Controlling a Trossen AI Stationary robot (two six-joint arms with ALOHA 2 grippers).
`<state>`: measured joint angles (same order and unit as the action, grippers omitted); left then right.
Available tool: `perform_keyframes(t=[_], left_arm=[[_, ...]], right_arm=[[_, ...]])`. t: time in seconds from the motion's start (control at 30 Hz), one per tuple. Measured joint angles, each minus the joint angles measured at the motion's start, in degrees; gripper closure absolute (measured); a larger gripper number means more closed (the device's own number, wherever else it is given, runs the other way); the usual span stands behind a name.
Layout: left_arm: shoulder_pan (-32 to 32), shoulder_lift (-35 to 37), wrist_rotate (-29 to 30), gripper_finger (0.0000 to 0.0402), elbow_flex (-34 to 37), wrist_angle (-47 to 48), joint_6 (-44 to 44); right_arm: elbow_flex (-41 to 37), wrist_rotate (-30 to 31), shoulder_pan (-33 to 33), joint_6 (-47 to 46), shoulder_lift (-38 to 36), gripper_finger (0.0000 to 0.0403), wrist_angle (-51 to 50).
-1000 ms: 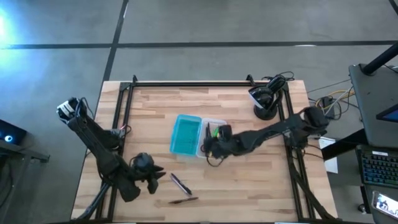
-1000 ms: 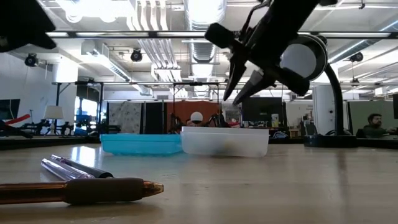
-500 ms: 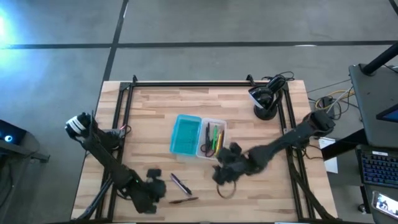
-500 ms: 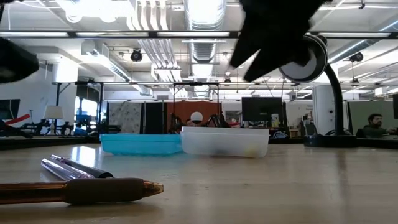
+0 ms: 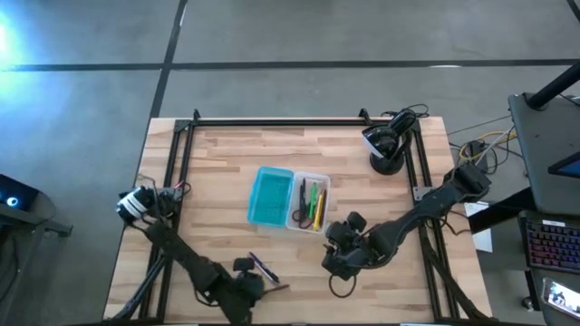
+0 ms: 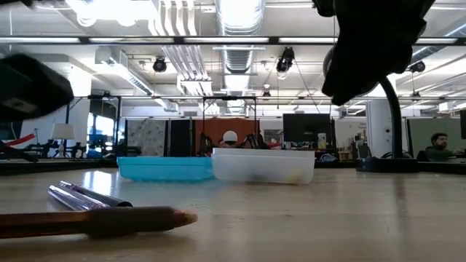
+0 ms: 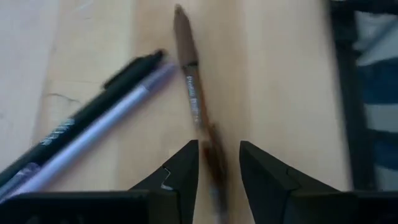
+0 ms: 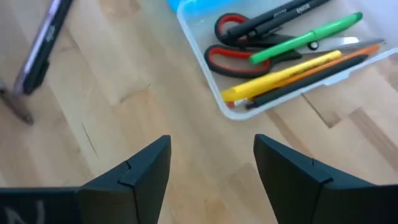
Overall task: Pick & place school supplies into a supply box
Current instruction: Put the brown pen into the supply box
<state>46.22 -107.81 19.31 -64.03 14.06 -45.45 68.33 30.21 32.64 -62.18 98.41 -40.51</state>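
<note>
near the table's front edge, left gripper [image 7: 217, 163] straddles brown pen [image 7: 196, 102], jaws apart.

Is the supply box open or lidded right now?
Open. The supply box shows scissors and pens inside, uncovered; its teal lid lies flat on the table beside it.

We see the left gripper [image 7: 219, 163] low at the near edge of the table, its fingers [image 7: 184, 167] parted. The right gripper [image 8: 211, 163] hangs right of centre, its fingers [image 8: 144, 163] spread wide, its arm reaching in from the right.
</note>
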Motion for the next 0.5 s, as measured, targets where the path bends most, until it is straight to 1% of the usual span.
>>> perform_keyframes(t=[0.13,0.33,0.4,0.5], left_arm=[[-2.48,-2.52,-0.65,0.0301,-2.59,2.26,-2.84],[-4.94,-7.36,-3.84,0.0304,-8.3,6.84,-2.36],[-5.4,-9.16,-4.41,0.0317,-10.66,10.43,-2.85],[-5.88,-11.36,-5.66,0.0362,-14.24,15.43,-3.65]], right_arm=[[-0.33,-0.06,1.38,0.03,-0.07,0.0181,-1.22],[-3.17,-0.03,3.46,-1.41,-0.91,0.0184,-3.09],[-4.89,-0.02,4.55,-2.66,-2.43,0.019,-4.69],[-8.95,2.02,6.63,-5.73,-6.75,0.0202,-6.55]])
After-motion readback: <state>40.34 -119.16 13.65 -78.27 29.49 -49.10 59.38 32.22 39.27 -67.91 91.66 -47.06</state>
